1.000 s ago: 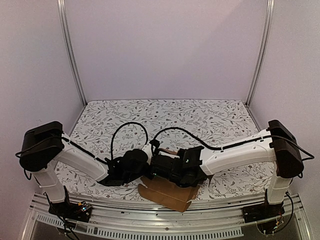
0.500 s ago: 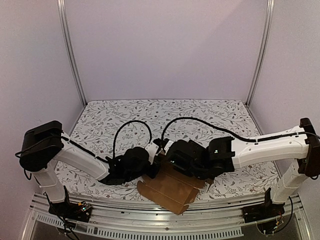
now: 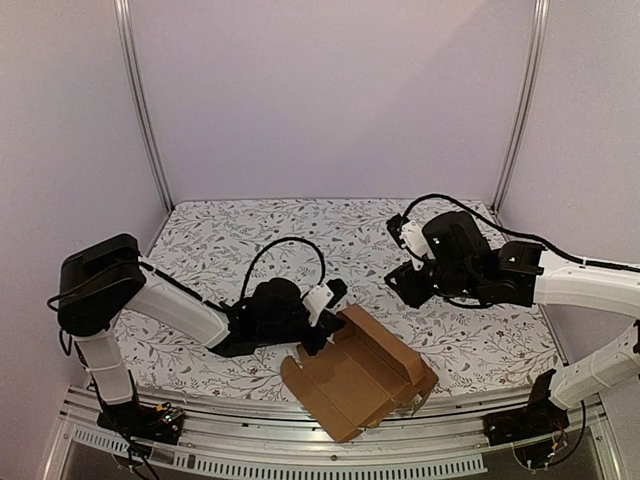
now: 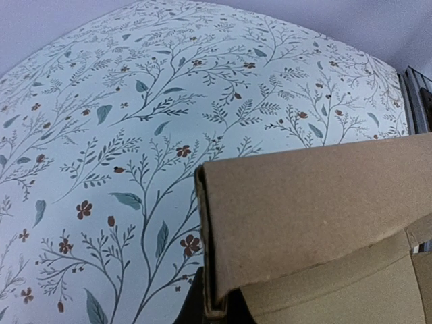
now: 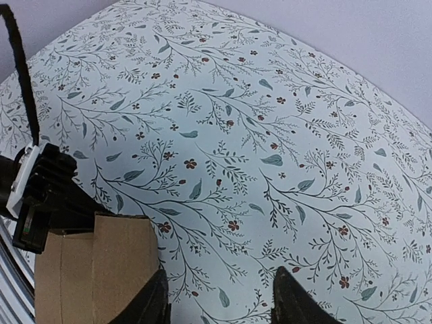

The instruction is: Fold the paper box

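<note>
One paper box, half-formed, open-topped — left gripper pinches its flap — right gripper stands parted.

No legible text or markings anywhere

left hand clamped on paper box flap | right hand well apart

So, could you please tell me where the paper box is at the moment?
In the top view, the paper box lies at the near edge of the table, slightly right of centre, its far-left flap pinched in the left pincer.
</note>
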You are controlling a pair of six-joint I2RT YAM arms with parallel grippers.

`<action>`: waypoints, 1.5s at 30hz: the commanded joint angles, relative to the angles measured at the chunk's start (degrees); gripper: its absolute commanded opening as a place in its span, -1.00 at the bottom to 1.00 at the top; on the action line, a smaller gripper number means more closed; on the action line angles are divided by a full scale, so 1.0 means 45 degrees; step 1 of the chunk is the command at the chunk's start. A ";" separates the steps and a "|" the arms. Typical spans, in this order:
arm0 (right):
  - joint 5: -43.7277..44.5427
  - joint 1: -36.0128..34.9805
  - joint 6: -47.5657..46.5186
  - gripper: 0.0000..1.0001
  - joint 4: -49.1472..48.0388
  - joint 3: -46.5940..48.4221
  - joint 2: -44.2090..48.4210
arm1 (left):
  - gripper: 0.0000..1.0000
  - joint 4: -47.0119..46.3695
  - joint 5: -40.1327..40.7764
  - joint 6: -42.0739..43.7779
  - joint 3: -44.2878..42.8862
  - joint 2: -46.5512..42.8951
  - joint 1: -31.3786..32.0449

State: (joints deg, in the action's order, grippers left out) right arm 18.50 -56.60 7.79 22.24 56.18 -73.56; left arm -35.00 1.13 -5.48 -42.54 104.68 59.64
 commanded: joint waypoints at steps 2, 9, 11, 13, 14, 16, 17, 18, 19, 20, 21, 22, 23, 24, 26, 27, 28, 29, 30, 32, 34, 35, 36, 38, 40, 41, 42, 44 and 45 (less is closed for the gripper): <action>-0.3104 0.0720 0.0943 -0.59 -0.1754 -0.0301 -0.0407 | -1.00 -0.0401 -0.1836 0.0565 -0.0691 0.0725 -0.0145; -0.4821 0.1257 0.1729 -1.00 -0.3440 -0.0666 -0.1722 | -1.00 -0.0562 -0.1856 0.0980 -0.1118 0.1327 -0.0147; -0.5257 0.1257 0.2050 -1.00 -0.4011 -0.0688 -0.2134 | -1.00 -0.0561 -0.1794 0.1077 -0.1198 0.1431 -0.0147; -0.5469 0.1256 0.2454 -1.00 -0.4507 -0.0780 -0.2492 | -1.00 -0.0561 -0.1835 0.1164 -0.1299 0.1543 -0.0147; -0.5560 0.1262 0.2698 -1.00 -0.4739 -0.0834 -0.2631 | -1.00 -0.0561 -0.1857 0.1176 -0.1323 0.1556 -0.0147; -0.5721 0.1253 0.3123 -1.00 -0.5357 -0.1040 -0.2923 | -1.00 -0.0679 -0.1799 0.1168 -0.1310 0.1635 -0.0147; -0.5804 0.1252 0.3333 -1.00 -0.5599 -0.1150 -0.3025 | -1.00 -0.0713 -0.1730 0.1150 -0.1298 0.1680 -0.0147; -0.5869 0.1240 0.3490 -1.00 -0.5832 -0.1276 -0.3101 | -1.00 -0.0732 -0.1697 0.1125 -0.1306 0.1696 -0.0147; -0.5886 0.1234 0.3733 -1.00 -0.5998 -0.1418 -0.3186 | -1.00 -0.0746 -0.1691 0.1120 -0.1297 0.1746 -0.0147; -0.5913 0.1230 0.3878 -1.00 -0.6234 -0.1580 -0.3234 | -1.00 -0.0797 -0.1658 0.1087 -0.1279 0.1787 -0.0147; -0.5907 0.1220 0.4048 -1.00 -0.6434 -0.1735 -0.3256 | -1.00 -0.0854 -0.1596 0.1035 -0.1255 0.1821 -0.0147; -0.5847 0.1211 0.4166 -1.00 -0.6606 -0.1901 -0.3252 | -1.00 -0.0930 -0.1568 0.0991 -0.1208 0.1848 -0.0137; -0.5801 0.1191 0.4343 -1.00 -0.6752 -0.2034 -0.3236 | -1.00 -0.1000 -0.1548 0.0952 -0.1183 0.1878 -0.0147; -0.5768 0.1171 0.4453 -1.00 -0.6850 -0.2155 -0.3196 | -1.00 -0.1041 -0.1579 0.0893 -0.1145 0.1889 -0.0147; -0.5664 0.1081 0.4570 -1.00 -0.6931 -0.2325 -0.3122 | -1.00 -0.1059 -0.1648 0.0823 -0.1132 0.1929 -0.0147; -0.5617 0.1033 0.4609 -1.00 -0.6997 -0.2411 -0.3101 | -1.00 -0.1068 -0.1672 0.0782 -0.1117 0.1959 -0.0147; -0.5559 0.0983 0.4676 -1.00 -0.7119 -0.2500 -0.3074 | -1.00 -0.1086 -0.1715 0.0742 -0.1113 0.1970 -0.0147; -0.5523 0.0918 0.4734 -1.00 -0.7214 -0.2597 -0.3068 | -1.00 -0.1088 -0.1764 0.0718 -0.1112 0.1988 -0.0147; -0.5467 0.0842 0.4821 -1.00 -0.7284 -0.2670 -0.3077 | -1.00 -0.1103 -0.1807 0.0678 -0.1097 0.2005 -0.0147; -0.5342 0.0689 0.4934 -1.00 -0.7403 -0.2802 -0.3171 | -1.00 -0.1136 -0.1864 0.0606 -0.1076 0.2038 -0.0147; -0.5183 0.0578 0.5085 -1.00 -0.7539 -0.2954 -0.3313 | -0.98 -0.1153 -0.1918 0.0556 -0.1055 0.2077 -0.0147; -0.5000 0.0466 0.5148 -1.00 -0.7571 -0.3065 -0.3334 | -0.97 -0.1165 -0.1960 0.0529 -0.1044 0.2097 -0.0142; -0.4865 0.0368 0.5198 -1.00 -0.7593 -0.3129 -0.3367 | -0.95 -0.1176 -0.1973 0.0491 -0.1021 0.2107 -0.0129; -0.4610 0.0232 0.5272 -1.00 -0.7598 -0.3294 -0.3413 | -0.91 -0.1203 -0.2091 0.0439 -0.0950 0.2139 -0.0128; -0.4430 0.0131 0.5371 -1.00 -0.7598 -0.3437 -0.3509 | -0.87 -0.1285 -0.2365 0.0400 -0.0904 0.2218 -0.0113; -0.4378 0.0104 0.5410 -1.00 -0.7613 -0.3486 -0.3562 | -0.86 -0.1333 -0.2409 0.0375 -0.0893 0.2278 -0.0089; -0.4308 0.0073 0.5448 -1.00 -0.7617 -0.3531 -0.3601 | -0.84 -0.1385 -0.2444 0.0345 -0.0880 0.2332 -0.0084; -0.4203 0.0040 0.5559 -1.00 -0.7599 -0.3591 -0.3706 | -0.81 -0.1499 -0.2451 0.0276 -0.0863 0.2457 -0.0055; -0.4184 0.0039 0.5603 -1.00 -0.7589 -0.3612 -0.3758 | -0.80 -0.1550 -0.2456 0.0250 -0.0869 0.2535 -0.0035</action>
State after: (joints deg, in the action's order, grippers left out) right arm -2.66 -55.81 31.44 -13.45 41.76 -88.29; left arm -41.43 -8.47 -3.33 -47.48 113.89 59.59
